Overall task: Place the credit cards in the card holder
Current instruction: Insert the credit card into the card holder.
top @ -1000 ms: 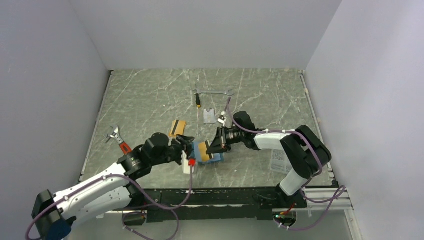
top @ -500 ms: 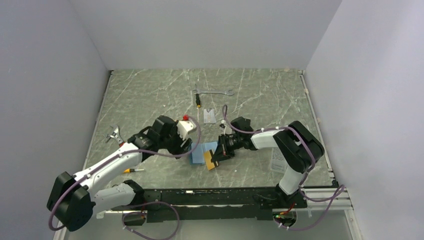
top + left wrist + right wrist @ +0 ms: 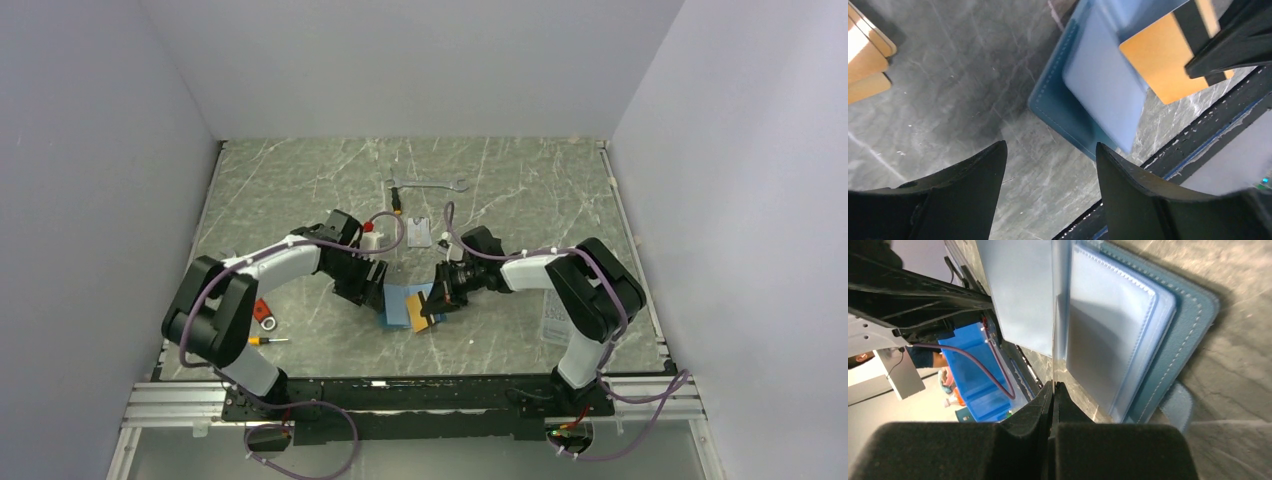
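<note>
While our right gripper (image 3: 432,303) pinches an orange credit card (image 3: 1158,65) over the card holder (image 3: 1098,95), our left gripper (image 3: 1050,147) stands wide, holder just beyond its jaws, upper centre.

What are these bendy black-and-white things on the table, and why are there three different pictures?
They are two robot arms, each ending in a gripper, a two-fingered pincer. One picture looks down from above; the other two come from little cameras on the wrists. The right gripper is pinching an orange card at the open blue card holder. The left gripper is open and empty beside it. More cards, a wrench and a red-handled tool lie on the table.
</note>
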Controlling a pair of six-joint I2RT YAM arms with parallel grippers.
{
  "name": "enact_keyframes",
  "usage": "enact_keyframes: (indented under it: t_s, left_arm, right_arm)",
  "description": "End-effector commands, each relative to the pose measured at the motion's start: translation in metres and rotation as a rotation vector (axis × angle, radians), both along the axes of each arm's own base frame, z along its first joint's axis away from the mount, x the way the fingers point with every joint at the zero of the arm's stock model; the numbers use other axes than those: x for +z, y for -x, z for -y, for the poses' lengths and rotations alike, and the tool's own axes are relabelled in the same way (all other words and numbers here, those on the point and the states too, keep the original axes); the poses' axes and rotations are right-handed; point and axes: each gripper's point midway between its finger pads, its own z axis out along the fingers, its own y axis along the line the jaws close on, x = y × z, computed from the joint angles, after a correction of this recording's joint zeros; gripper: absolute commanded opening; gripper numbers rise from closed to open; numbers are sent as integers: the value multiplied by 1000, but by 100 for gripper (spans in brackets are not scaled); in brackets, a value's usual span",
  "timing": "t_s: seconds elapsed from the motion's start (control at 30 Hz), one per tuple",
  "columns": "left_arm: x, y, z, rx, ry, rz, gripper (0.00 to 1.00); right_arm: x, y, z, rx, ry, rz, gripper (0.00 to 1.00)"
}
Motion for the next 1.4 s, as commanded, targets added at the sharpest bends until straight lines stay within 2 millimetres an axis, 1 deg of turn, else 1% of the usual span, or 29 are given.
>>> enact_keyframes:
  t_s: [0.0,0.13,0.3,0.4,0.47,0.53,0.63,0.73,0.8,0.9,1.03,1.37]
  left_arm:
    - [12,1,15,24,113,-77,71]
    - [16,1,27,14,187,-88,73]
    - [22,-6,37,18,301,-74,73]
    - [17,-9,39,30,309,-74,72]
    - [11,-12,37,41,290,-66,69]
    - [4,-17,34,47,257,-46,63]
    - [-3,-27,27,43,192,-10,49]
    - [-5,-33,24,38,168,23,38]
    - [-5,-36,23,35,165,46,33]
    - [-6,-38,21,24,155,68,29]
    - [-8,-40,18,15,137,95,27]
    - [-12,-44,17,13,103,101,30]
  right_arm:
    - [6,-12,-2,18,-25,19,0]
    - [6,-14,-3,22,-27,17,0]
    - [4,-14,-6,18,-24,3,0]
    - [3,-11,-10,24,-20,-3,0]
    - [3,-9,-11,23,-21,-9,0]
    - [3,-8,-12,20,-24,-14,0]
    - [3,-7,-10,17,-22,-17,0]
    - [4,-6,-9,14,-22,-15,0]
    - [4,-7,-9,13,-16,-11,0]
    - [5,-7,-8,7,-15,-5,0]
    - [4,-5,-5,10,-9,-4,0]
    - [3,-5,-4,9,-1,11,0]
